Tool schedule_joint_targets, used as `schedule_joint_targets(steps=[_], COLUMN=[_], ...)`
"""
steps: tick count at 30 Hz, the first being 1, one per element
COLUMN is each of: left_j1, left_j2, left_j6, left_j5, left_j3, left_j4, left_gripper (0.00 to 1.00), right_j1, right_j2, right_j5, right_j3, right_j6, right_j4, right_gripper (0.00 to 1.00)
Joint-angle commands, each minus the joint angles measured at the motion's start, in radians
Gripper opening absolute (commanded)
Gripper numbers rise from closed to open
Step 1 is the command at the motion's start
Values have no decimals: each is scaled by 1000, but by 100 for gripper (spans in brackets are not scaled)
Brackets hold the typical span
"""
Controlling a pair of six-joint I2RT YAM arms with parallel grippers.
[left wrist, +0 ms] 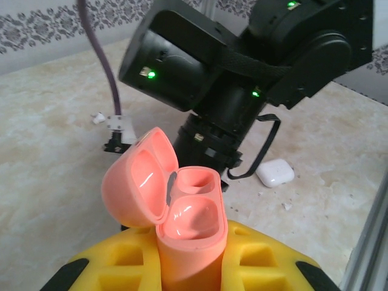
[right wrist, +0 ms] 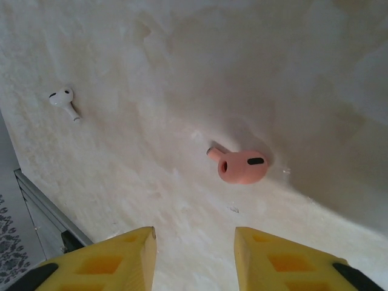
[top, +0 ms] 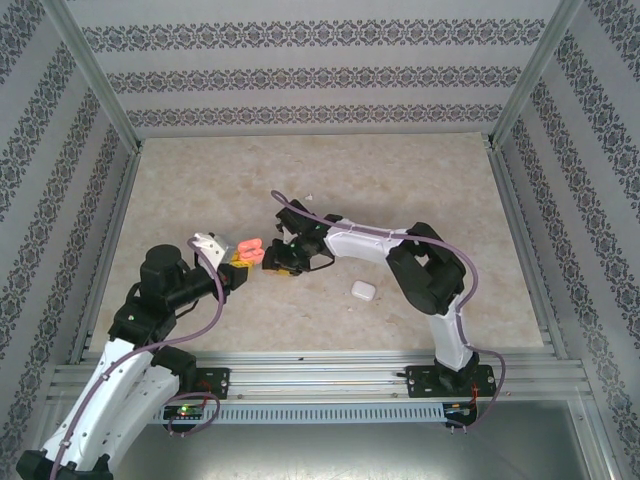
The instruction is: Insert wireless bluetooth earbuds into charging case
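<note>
Left hand [left wrist: 191, 257] grips open pink case [left wrist: 182, 206]. Right hand [right wrist: 194, 254] partly open over pink earbud [right wrist: 241, 167] on worktop [right wrist: 182, 60]; white earbud [right wrist: 63, 98] apart.

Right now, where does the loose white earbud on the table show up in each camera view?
Top external: white earbud, a speck above centre, just beyond the right arm.
Left wrist: white earbud at left, beyond the pink case.
Right wrist: white earbud at upper left.
Shared landmark: the right arm, next to it in both wider views; its yellow fingers edge the wrist view.
</note>
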Motion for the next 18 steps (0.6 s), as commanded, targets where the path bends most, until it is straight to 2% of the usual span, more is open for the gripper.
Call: schedule_joint_targets(steps=[1,6,18], left_j1=[-2,-4,-3], left_j2=[-23,-25,-25], left_j6=[-9,-18,-20], left_j5=[72,85,82], left_j3=[-23,-34,-45], left_j4=[84,102,103], left_gripper=[0,0,0], right_j1=[13,13,-2], right_j2=[42,81,123], right_j5=[-20,-16,24], right_j3=[41,76,116], right_j6=[0,-17,-62], right_j4=[-15,-43,-110], right_gripper=[36,28,27])
